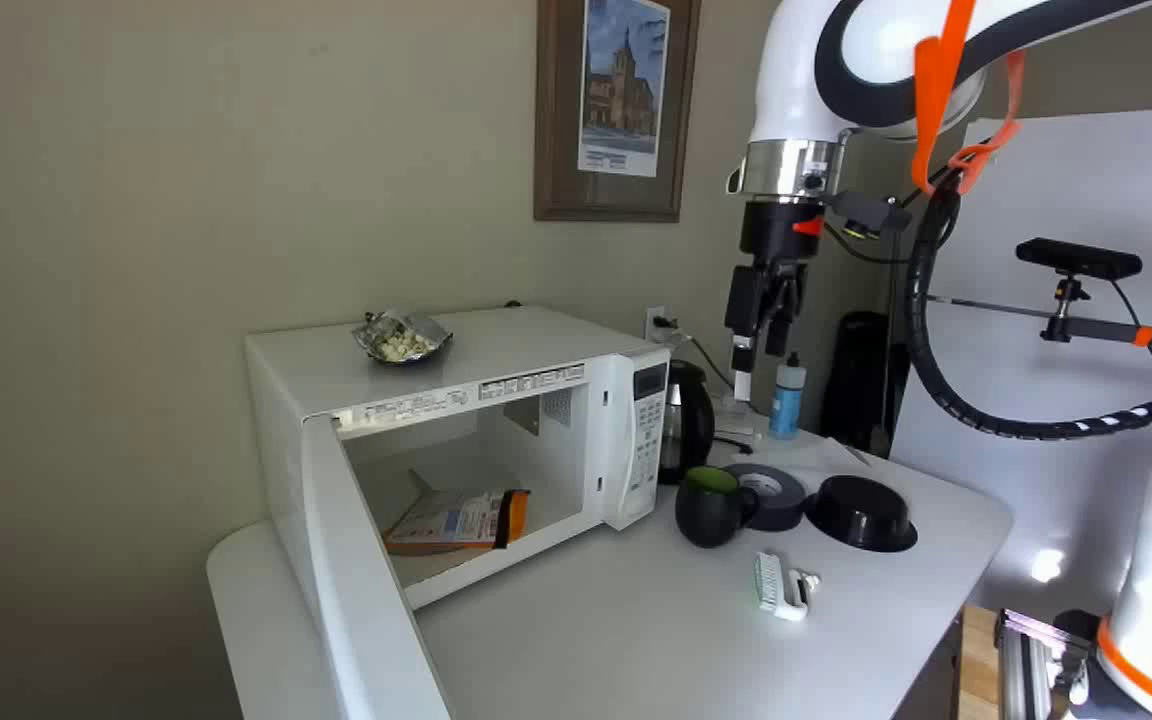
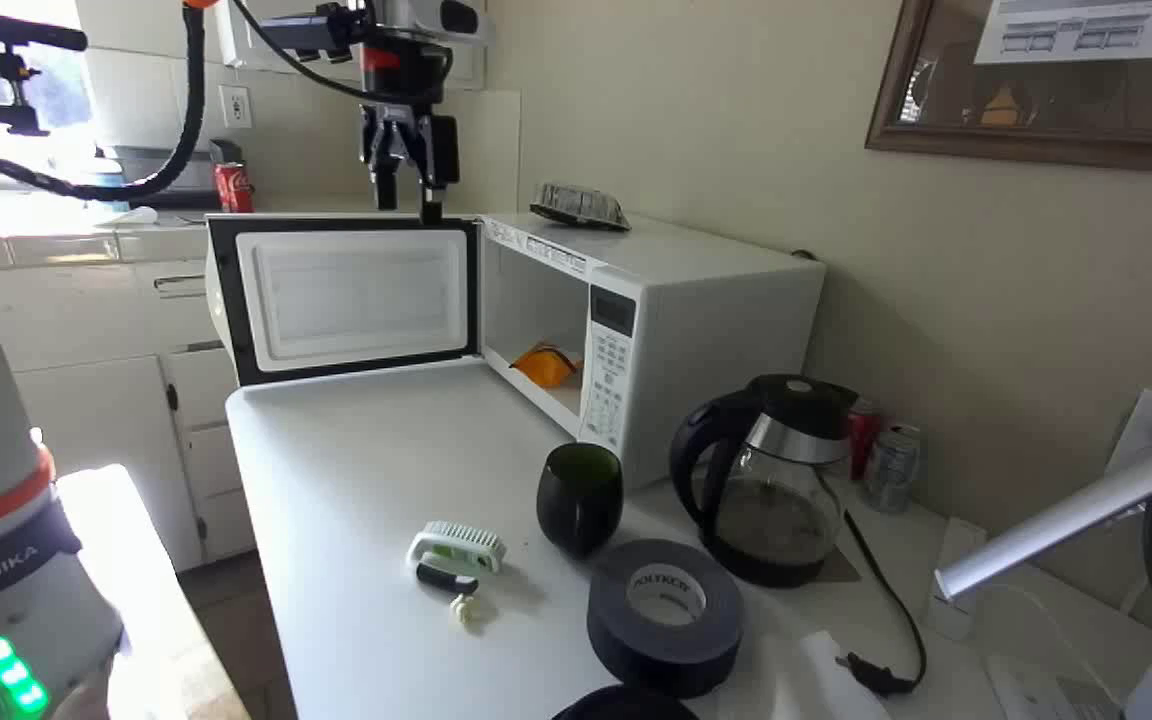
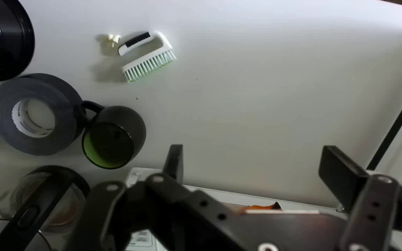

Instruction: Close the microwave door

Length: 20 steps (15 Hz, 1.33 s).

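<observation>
White table (image 2: 366, 450) w/ microwave (image 2: 706, 310) on top. Door (image 2: 351, 295) swung wide open, well out from microwave front. Kettle (image 2: 786, 470) next to microwave. Gripper (image 3: 257, 162) hangs abv table, fingers (image 3: 342, 174) spread wide. Tape roll (image 2: 661, 645) just beside mug (image 2: 579, 500); brush (image 3: 148, 62) nr mug.

On the white table (image 2: 386, 440): microwave (image 2: 696, 335), kettle (image 2: 776, 490), dark mug (image 2: 579, 510), tape roll (image 2: 661, 645), brush (image 3: 148, 64), black bowl (image 1: 858, 510).

Black bowl (image 3: 2, 42) at upper left of the wrist view, grey tape roll (image 3: 63, 115) at left, green-lined mug (image 3: 124, 125) at centre left, white brush (image 3: 148, 61) higher in frame, kettle (image 3: 44, 205) at lower left
</observation>
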{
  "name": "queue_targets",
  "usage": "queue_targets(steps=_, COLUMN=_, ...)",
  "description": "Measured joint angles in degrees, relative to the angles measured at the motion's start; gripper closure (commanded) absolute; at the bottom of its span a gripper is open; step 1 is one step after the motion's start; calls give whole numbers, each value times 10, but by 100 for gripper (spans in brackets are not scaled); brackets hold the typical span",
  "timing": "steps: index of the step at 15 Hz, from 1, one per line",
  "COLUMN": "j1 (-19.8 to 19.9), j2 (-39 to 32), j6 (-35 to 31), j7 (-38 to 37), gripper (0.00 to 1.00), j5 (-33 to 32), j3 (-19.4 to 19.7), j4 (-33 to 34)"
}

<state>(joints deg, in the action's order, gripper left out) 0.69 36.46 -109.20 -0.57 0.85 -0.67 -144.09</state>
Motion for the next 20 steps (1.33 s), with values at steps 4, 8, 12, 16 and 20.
queue_targets(steps=4, j1=0, j2=0, j6=0, j7=0, gripper=0, j5=0, j3=0, j4=0)
queue_targets(steps=8, j1=0, j2=0, j6=0, j7=0, gripper=0, j5=0, j3=0, j4=0)
queue_targets(steps=12, j1=0, j2=0, j6=0, j7=0, gripper=0, j5=0, j3=0, j4=0)
queue_targets(steps=16, j1=-11, j2=0, j6=0, j7=10, gripper=0, j5=0, j3=-7, j4=-2)
queue_targets(steps=20, j1=-62, j2=-3, j6=5, j7=40, gripper=0, j5=1, j3=-38, j4=-19)
